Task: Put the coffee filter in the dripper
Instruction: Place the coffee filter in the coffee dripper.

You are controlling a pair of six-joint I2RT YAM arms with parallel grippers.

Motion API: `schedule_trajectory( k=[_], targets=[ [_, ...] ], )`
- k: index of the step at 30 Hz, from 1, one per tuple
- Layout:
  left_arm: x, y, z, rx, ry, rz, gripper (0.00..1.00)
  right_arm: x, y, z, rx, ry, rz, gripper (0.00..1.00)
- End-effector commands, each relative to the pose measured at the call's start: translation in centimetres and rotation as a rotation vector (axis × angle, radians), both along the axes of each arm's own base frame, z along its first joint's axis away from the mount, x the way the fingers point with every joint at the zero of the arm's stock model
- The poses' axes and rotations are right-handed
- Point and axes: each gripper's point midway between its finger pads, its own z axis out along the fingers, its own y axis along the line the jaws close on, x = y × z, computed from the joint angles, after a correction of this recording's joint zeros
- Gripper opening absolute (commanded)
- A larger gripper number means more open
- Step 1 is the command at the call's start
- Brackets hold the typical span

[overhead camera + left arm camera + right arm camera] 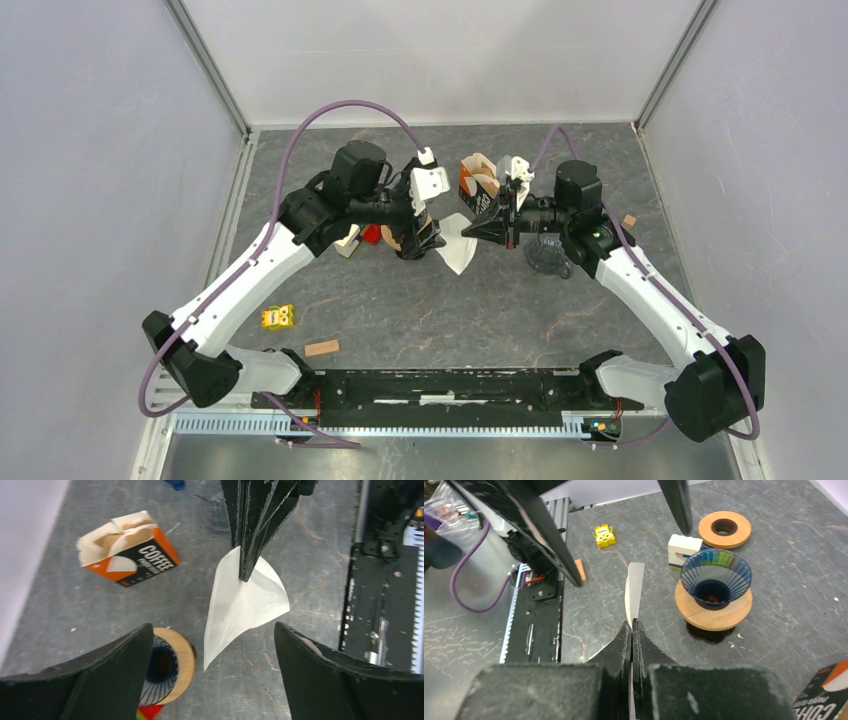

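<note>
Right gripper (pixel 631 626) pinches the coffee filter (pixel 634 587) by one edge, mid-air. Left gripper (pixel 212 630) is spread wide and empty. Dripper (pixel 715 576) sits empty at the filter's 3 o'clock in the right wrist view. Pickup looks done; seating is not yet done.

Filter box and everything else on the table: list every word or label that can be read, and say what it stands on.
"COFFEE": white capitals on the black panel of the orange filter box, left wrist view.
Smaller white line beneath it: too blurred to read.
Same box in the right wrist view: lettering cut off by the frame edge.
Yellow toy: markings, no legible words.
</note>
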Motion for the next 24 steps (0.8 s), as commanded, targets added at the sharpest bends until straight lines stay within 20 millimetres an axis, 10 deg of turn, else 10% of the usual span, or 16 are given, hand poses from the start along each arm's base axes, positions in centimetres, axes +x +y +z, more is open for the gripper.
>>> schedule_trajectory(
  k=[1,11,18,24],
  targets=[
    [-2.1,-1.6,-0.8,-0.038,0.117,-0.125,0.89,-2.1,0.3,2.5,0.026,-0.091,0.097,0.00],
    [-3.2,-2.5,-2.7,-0.043,0.201,-0.191,0.52,-3.1,1.0,3.9,0.076,-0.087,0.159,0.00],
    [-3.3,-2.5,-2.8,-0.049,0.203,-0.195,0.07,-3.0,1.4,3.9,0.087,-0.043,0.161,0.01],
    [-2.4,-1.8,-1.4,-0.106,0.175,-0.147,0.02,-2.7,1.2,3.2,0.068,-0.039,0.143,0.39]
  ],
)
